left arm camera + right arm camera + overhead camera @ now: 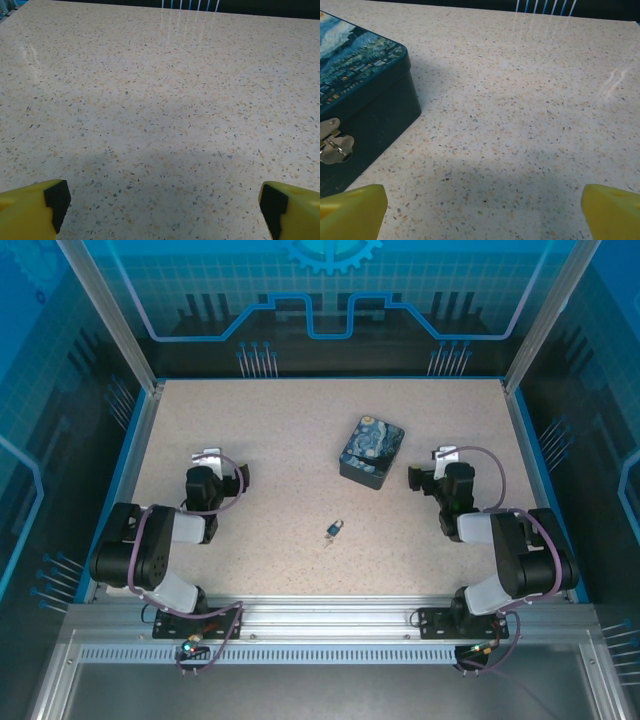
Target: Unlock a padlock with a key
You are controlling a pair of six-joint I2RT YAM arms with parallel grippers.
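I see the table [270, 430] as pale beige, flecked all over with dark and orange specks. At two o'clock from its centre the box [371, 451] is dark blue, its lid painted with a swirling blue, white and yellow night sky, its latch [332, 145] silvery. At six o'clock the padlock [334, 529] reads bluish. My left gripper [160, 212] shows yellow fingers [25, 207] with black pads [56, 197]; the right gripper [480, 212] shows yellow.

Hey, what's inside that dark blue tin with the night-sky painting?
The tin is shut, so its inside is hidden. Its painted lid and a silver clasp on the side wall show; nothing rests on the lid.
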